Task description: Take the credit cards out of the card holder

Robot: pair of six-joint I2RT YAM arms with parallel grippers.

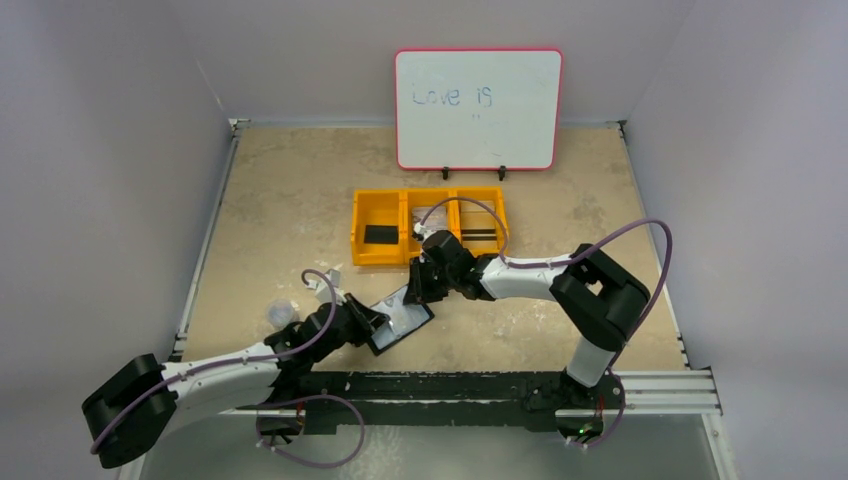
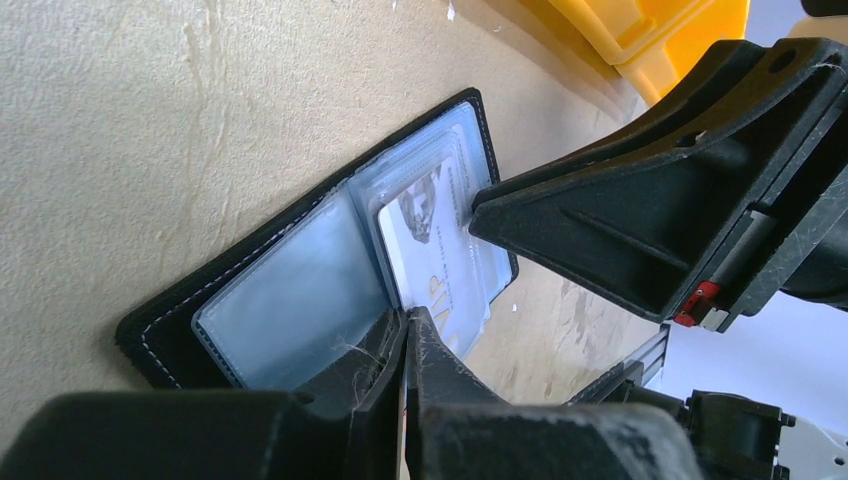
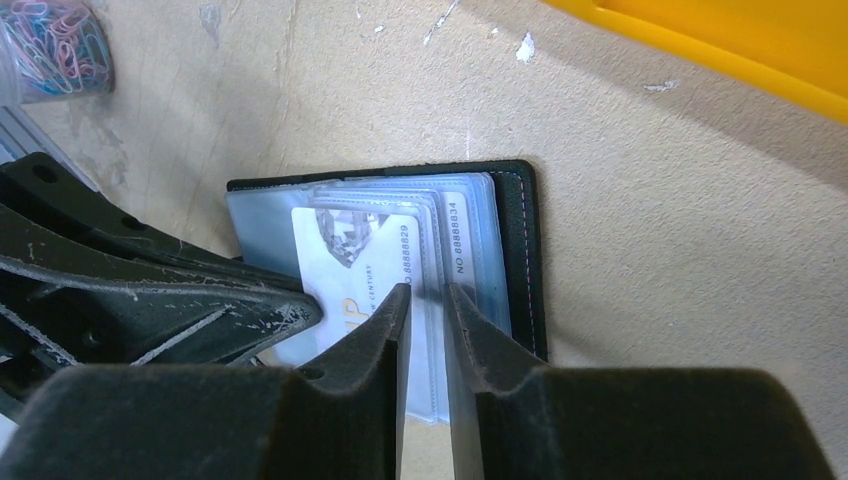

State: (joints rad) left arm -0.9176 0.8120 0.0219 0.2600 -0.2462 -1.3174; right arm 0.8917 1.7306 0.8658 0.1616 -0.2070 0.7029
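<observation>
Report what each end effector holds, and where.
Right end effector holds nothing, its jaws apart astride the card holder's sleeve edges. Left end effector, shut at the white card: hold cannot be told.

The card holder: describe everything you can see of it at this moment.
The card holder is a small black leather-like bifold with pale stitching round its edge, lying open and flat on the tan table. Inside are clear plastic sleeves; a whitish card with printed numbers shows among them, with another number visible behind it. The shut left gripper meets its edge by the fold. The right gripper, jaws narrowly apart, straddles the sleeve edges beside the card.
</observation>
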